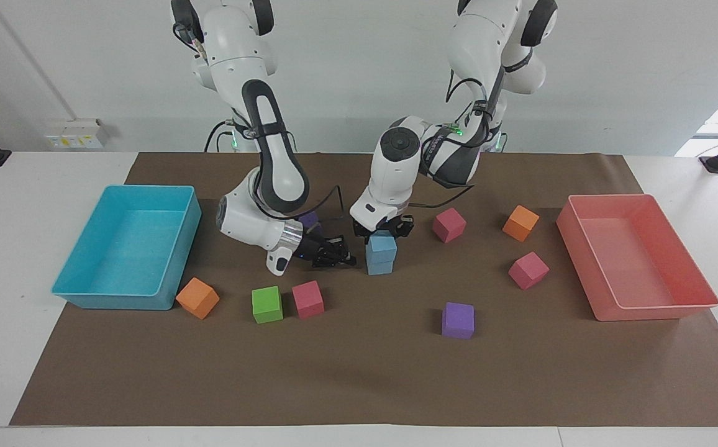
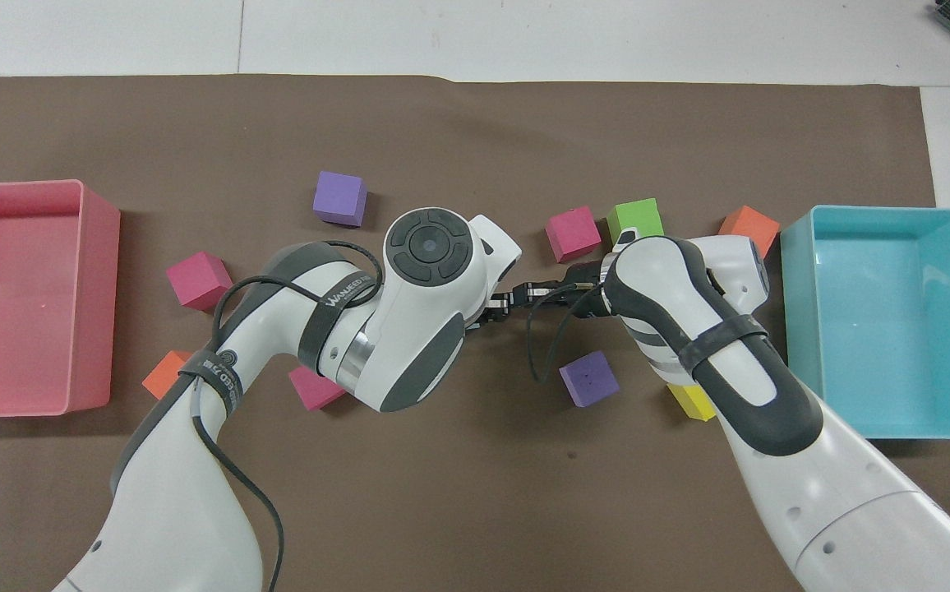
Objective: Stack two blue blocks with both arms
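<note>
Two light blue blocks stand stacked near the middle of the brown mat, the upper blue block (image 1: 382,243) squarely on the lower blue block (image 1: 379,267). My left gripper (image 1: 384,228) points down, right at the top of the upper block. My right gripper (image 1: 341,257) lies low beside the stack toward the right arm's end, shut and holding nothing. In the overhead view the left arm's wrist hides the stack, and only the right gripper (image 2: 501,302) shows.
A turquoise tray (image 1: 117,300) sits at the right arm's end and a pink tray (image 1: 651,311) at the left arm's end. Loose cubes lie around: two purple (image 1: 458,320), three pink (image 1: 449,225), one green (image 1: 267,304), two orange (image 1: 520,223), one yellow (image 2: 691,401).
</note>
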`<action>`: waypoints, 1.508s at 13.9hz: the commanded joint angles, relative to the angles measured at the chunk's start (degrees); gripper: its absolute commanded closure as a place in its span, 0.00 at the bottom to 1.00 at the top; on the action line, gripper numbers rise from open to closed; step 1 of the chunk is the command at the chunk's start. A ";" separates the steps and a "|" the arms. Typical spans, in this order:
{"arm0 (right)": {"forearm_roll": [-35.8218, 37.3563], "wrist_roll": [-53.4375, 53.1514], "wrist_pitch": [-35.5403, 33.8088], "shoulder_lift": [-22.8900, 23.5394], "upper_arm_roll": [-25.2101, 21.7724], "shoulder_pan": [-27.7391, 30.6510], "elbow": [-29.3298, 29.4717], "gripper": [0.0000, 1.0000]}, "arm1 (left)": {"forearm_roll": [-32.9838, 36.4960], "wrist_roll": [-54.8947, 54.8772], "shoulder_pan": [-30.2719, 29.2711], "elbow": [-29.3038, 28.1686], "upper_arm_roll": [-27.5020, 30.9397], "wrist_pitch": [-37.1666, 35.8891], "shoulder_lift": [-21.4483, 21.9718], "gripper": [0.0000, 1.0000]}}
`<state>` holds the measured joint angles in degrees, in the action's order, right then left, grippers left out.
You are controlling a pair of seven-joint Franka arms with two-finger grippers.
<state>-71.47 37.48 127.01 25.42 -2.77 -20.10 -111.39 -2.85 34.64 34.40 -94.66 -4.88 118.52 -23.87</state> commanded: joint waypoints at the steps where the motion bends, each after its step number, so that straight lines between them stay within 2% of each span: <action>1: -1.75 2.33 1.39 -1.16 0.22 -0.03 -1.55 1.00 | 0.83 0.78 0.41 -0.35 0.58 0.83 0.23 0.31; 7: -1.75 2.33 1.48 -1.08 0.13 -0.03 -1.55 1.00 | 0.74 0.78 0.67 -0.35 0.58 0.92 0.23 0.25; 10: -1.40 2.33 1.39 -1.16 0.13 -0.03 -1.55 1.00 | 0.30 0.78 0.76 -0.35 0.58 2.06 0.23 0.19; 11: -1.31 2.33 1.39 -1.16 0.13 -0.03 -1.55 1.00 | 0.21 0.78 0.85 -0.44 0.58 2.32 0.14 0.21; 12: -1.31 2.33 1.31 -1.16 0.13 0.06 -1.55 1.00 | 0.21 0.87 0.94 -0.44 0.58 2.41 0.23 0.28; 13: -1.31 2.51 1.22 -1.16 0.13 0.06 -1.55 1.00 | 0.21 0.78 1.11 -0.44 0.58 2.41 0.23 0.42; 14: -1.31 2.42 1.31 -1.34 0.13 0.06 -1.47 1.00 | 0.30 0.69 1.11 -0.53 0.58 2.50 0.23 0.48; 18: -1.13 1.02 1.31 -3.53 0.05 0.41 -1.55 1.00 | 0.83 0.43 1.11 -0.44 0.58 2.24 0.23 0.50; 21: -1.13 0.93 1.31 -3.54 0.05 0.41 -1.55 1.00 | 0.92 0.25 0.94 -0.53 0.66 1.71 0.58 0.50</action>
<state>-71.47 37.49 127.09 23.01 -3.01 -19.87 -111.42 -2.83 34.65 34.40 -94.61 -5.11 119.90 -23.85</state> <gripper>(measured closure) 0.991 0.414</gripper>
